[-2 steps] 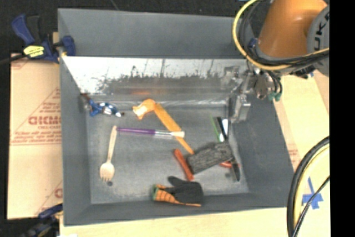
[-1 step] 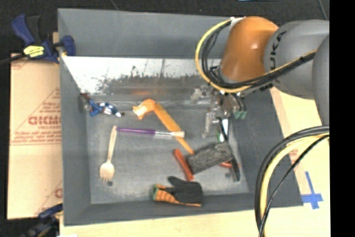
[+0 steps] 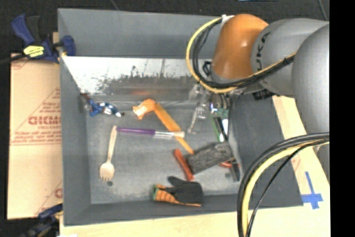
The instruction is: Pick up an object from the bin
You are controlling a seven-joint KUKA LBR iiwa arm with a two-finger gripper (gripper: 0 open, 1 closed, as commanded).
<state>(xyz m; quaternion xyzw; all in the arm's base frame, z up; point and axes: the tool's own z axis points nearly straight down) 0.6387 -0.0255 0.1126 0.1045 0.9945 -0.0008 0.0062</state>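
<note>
My gripper (image 3: 208, 124) hangs below the orange wrist cover at the right side of the bin, close to the back wall. Its two metal fingers stand apart, open, with bare bin floor between them. Just below it lies a dark grey rectangular block (image 3: 208, 157). A red-orange handled tool (image 3: 182, 164) sticks out from under the block's left end. To the gripper's left, a purple-handled brush (image 3: 145, 132) points its white end toward the fingers, and an orange angled handle (image 3: 159, 114) crosses behind it.
A cream plastic fork (image 3: 109, 156) lies at the left. A small blue thing (image 3: 103, 110) sits in the back left corner. A black and orange glove-like piece (image 3: 180, 192) rests by the front wall. The arm covers the back part of the bin's right wall.
</note>
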